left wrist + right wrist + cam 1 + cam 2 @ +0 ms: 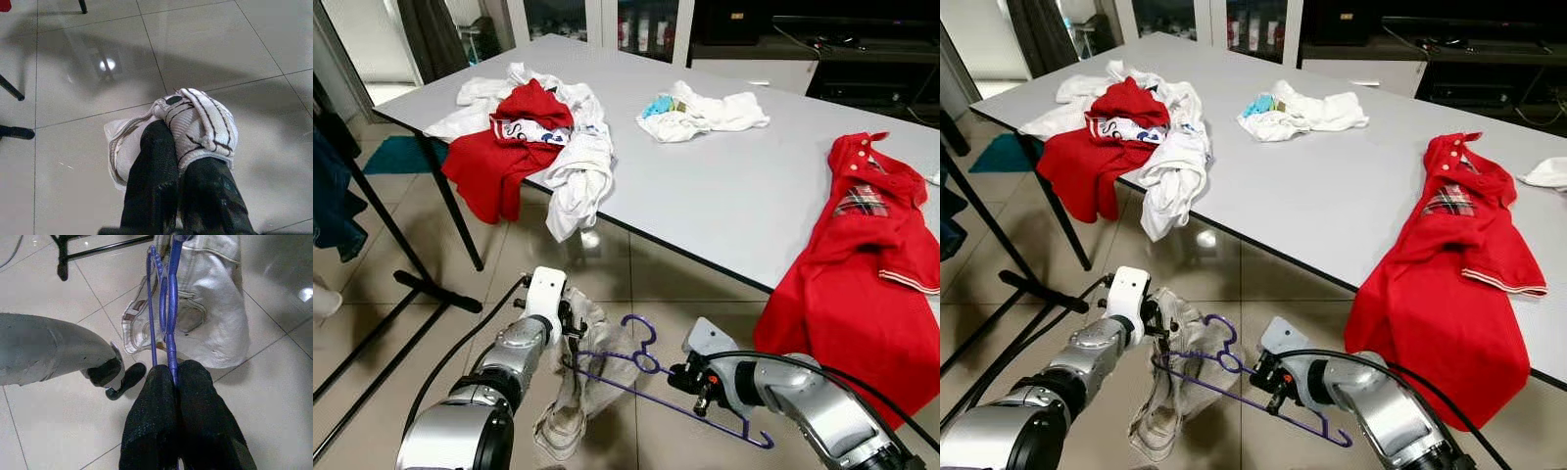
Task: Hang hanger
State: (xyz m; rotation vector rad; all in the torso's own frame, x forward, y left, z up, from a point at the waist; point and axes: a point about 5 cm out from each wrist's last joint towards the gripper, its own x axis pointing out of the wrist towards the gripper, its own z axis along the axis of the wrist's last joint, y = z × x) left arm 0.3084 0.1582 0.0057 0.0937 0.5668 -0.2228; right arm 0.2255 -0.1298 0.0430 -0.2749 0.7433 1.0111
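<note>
Hanger held low over the floor, garment not yet on

Hanger [651, 377], purple wire, sits between our two claws above the tiled floor [636, 274]. Going big to small: the grey table [734, 186] stands beyond both claws, with a red and white clothes pile [529, 137] on its far left part, a small white bundle [705, 110] further back, and a red polo shirt [871, 264] draped over the near edge just beyond the right claw. A black rack base [421, 284] runs along the floor out past the left claw.

Pale garment [582, 392] hangs from the left gripper [570, 328], whose fingers are pressed together on a bunched fold of cloth, clear in the left wrist view. Right gripper [697, 384] is clamped fully on the hanger's wire, fingers touching with the wire between them, per the right wrist view. Hanger hook points away from the right claw toward the left one.

We judge the step as dressing the hanger, not hanging yet. Next move needs the cloth seated on the wire, then a lift and turn toward the rack; the rack's top bar is out of frame, so its height is unknown.
</note>
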